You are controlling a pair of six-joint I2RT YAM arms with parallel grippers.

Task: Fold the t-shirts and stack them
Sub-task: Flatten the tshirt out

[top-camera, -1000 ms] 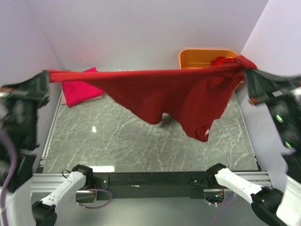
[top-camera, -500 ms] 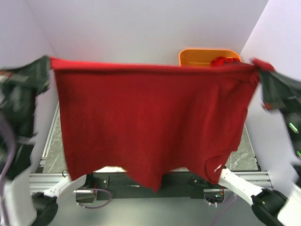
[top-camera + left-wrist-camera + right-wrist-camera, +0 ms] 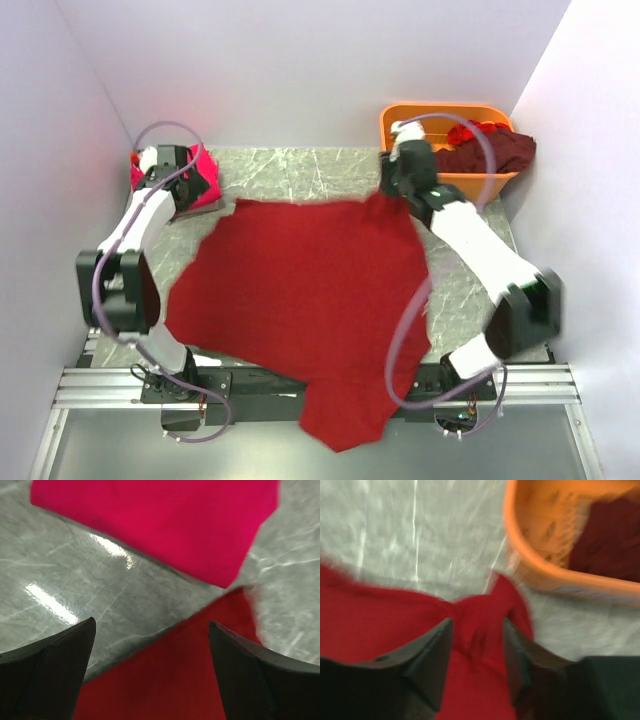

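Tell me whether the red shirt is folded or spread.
Spread. The red shirt lies flat across the table, its near end hanging past the front edge; no fold shows.

Right wrist view blurred: right hand [image 3: 476, 630] over red shirt [image 3: 380, 625] bunch, grip unclear.

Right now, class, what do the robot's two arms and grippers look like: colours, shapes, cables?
Both the left arm and right arm have white links joined by bulky black joints. A pale lilac cable loops along each. The left gripper and right gripper carry plain black wedge-shaped fingers.
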